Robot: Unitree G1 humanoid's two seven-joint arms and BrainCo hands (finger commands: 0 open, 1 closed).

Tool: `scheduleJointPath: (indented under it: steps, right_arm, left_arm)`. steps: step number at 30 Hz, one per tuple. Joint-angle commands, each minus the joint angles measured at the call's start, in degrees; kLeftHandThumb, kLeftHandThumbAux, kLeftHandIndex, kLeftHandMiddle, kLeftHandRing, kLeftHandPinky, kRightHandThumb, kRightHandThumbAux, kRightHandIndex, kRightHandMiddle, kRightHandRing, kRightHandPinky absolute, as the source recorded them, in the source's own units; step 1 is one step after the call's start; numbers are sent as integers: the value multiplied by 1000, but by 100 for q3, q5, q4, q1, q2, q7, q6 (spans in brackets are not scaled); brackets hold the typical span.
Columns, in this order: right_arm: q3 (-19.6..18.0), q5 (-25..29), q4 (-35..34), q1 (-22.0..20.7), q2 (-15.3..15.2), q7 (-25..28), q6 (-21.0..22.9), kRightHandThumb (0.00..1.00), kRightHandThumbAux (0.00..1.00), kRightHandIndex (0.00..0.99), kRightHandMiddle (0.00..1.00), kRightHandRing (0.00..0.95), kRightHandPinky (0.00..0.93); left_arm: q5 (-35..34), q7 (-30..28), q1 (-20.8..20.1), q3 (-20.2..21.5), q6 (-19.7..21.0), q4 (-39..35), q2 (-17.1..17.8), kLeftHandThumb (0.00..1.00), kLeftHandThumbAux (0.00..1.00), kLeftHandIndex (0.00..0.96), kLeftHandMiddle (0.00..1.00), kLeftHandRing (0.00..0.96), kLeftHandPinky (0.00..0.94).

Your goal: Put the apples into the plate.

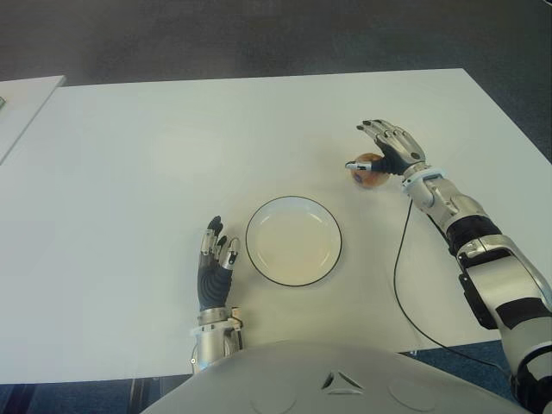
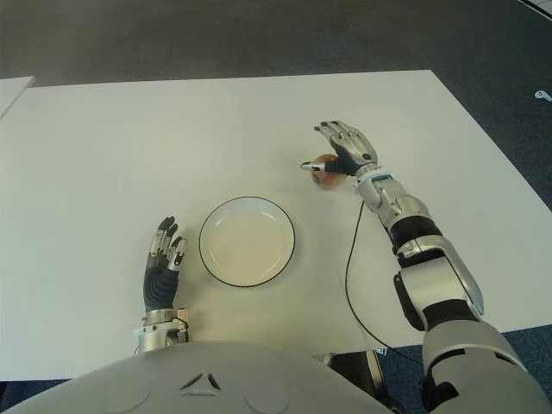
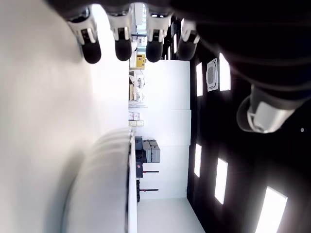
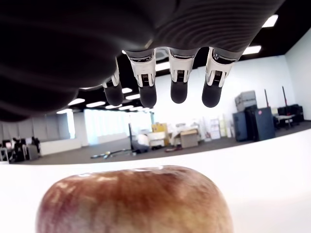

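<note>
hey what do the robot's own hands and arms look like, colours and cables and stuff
Both hands, the left hand and the right hand, have dark ribbed rubbery palms and silver-white segmented fingers with black rounded tips. The wrists are bright metal. The right forearm alternates silver shells and black bands, with a thin black cable trailing from it across the white table.

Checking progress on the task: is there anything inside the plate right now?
The plate holds nothing; its whole inside shows bare. The one apple visible sits on the table beyond it, under the open right hand. The left hand shows beside the plate's left.
</note>
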Motion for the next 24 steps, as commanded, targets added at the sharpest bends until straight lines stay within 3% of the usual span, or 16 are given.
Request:
scheduleJointPath:
  steps: [1,24]
  right_arm:
    - [128,48,233,-113,29,-57,8,289,178,0,0,0,0]
    - [408,80,855,-276,46,-202,50,300,171,0,0,0,0]
  left_arm:
    - [-4,18,89,6,264,232,-156,71,413,0,0,0,0]
    - [-33,-1,116,-20,251,220,-158,82,430,0,0,0,0]
